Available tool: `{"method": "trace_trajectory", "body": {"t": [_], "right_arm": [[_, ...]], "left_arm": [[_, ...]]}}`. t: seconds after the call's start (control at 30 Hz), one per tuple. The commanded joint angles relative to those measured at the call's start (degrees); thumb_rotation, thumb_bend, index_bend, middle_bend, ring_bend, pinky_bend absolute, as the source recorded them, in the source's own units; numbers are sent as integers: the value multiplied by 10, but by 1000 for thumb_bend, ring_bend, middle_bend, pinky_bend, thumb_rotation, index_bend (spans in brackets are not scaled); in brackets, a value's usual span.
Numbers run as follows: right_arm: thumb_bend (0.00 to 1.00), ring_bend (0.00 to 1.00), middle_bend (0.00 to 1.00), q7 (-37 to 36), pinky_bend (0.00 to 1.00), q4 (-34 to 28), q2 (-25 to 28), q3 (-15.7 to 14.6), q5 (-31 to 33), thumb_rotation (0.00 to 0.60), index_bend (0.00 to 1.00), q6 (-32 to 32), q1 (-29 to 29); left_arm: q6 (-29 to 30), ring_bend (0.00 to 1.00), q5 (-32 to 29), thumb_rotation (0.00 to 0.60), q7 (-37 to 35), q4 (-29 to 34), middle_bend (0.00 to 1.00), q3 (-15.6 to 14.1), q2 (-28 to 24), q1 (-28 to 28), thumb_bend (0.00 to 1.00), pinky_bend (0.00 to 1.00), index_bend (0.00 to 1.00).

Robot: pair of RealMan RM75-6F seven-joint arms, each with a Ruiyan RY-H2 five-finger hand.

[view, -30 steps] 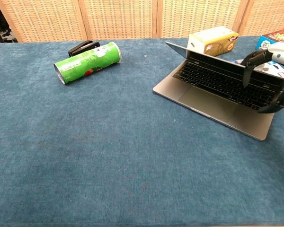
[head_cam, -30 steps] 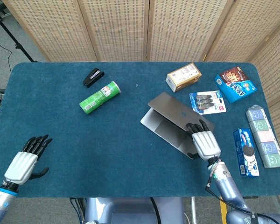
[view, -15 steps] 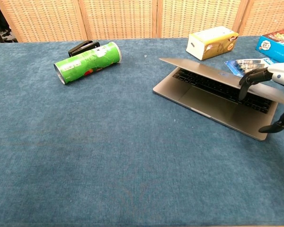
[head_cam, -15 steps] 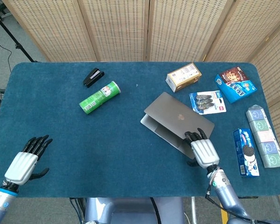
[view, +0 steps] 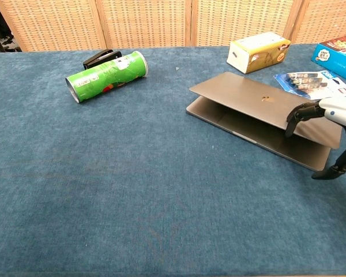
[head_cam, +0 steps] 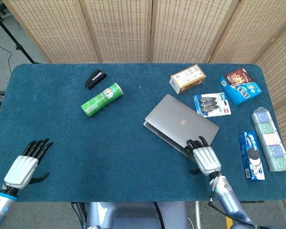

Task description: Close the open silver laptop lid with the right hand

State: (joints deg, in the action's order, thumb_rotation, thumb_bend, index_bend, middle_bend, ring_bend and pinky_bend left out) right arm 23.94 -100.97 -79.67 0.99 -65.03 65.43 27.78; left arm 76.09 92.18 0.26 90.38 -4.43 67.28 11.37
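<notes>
- The silver laptop (head_cam: 181, 122) sits on the blue worktop (head_cam: 62, 143), right of the middle and closer to the right edge.
- Its lid (view: 259, 104) is tipped low over the bottom half, with a thin gap showing.
- The right hand (head_cam: 206, 157) has its dark fingertips (view: 294, 115) pressing on the lid's near corner. It is not gripping anything.
- The left hand (head_cam: 25, 166) is by the near left corner, fingers spread, holding nothing.
- A green can (head_cam: 101, 99) lies on its side toward the far left.
</notes>
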Motion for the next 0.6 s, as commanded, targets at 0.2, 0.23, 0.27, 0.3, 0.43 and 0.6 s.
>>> {"method": "trace_trajectory", "body": {"t": [0.2, 0.23, 0.27, 0.3, 0.43, 0.6], "right_arm": [[133, 180, 161, -5, 25, 17, -14, -5, 2, 600, 122, -13, -4], [133, 180, 161, -6, 25, 18, -15, -6, 1, 600, 122, -15, -5], [133, 180, 161, -6, 25, 19, -16, -6, 1, 600, 122, -15, -5], [134, 180, 160, -6, 25, 20, -17, -6, 1, 600, 121, -16, -5], [133, 178, 158, -7, 25, 25, -21, -7, 1, 600, 120, -22, -6], [134, 176, 156, -8, 25, 32, -26, -9, 4, 600, 118, -29, -7]], "left_arm": [[0, 0, 0, 600, 1, 0, 0, 0, 0, 0, 228, 0, 0], [-1, 0, -1, 600, 1, 0, 0, 0, 0, 0, 228, 0, 0], [-1, 0, -1, 600, 1, 1, 0, 0, 0, 0, 228, 0, 0], [-1, 0, -1, 600, 2, 1, 0, 0, 0, 0, 228, 0, 0], [-1, 0, 0, 600, 3, 1, 0, 0, 0, 0, 227, 0, 0], [0, 0, -1, 600, 3, 1, 0, 0, 0, 0, 228, 0, 0]]}}
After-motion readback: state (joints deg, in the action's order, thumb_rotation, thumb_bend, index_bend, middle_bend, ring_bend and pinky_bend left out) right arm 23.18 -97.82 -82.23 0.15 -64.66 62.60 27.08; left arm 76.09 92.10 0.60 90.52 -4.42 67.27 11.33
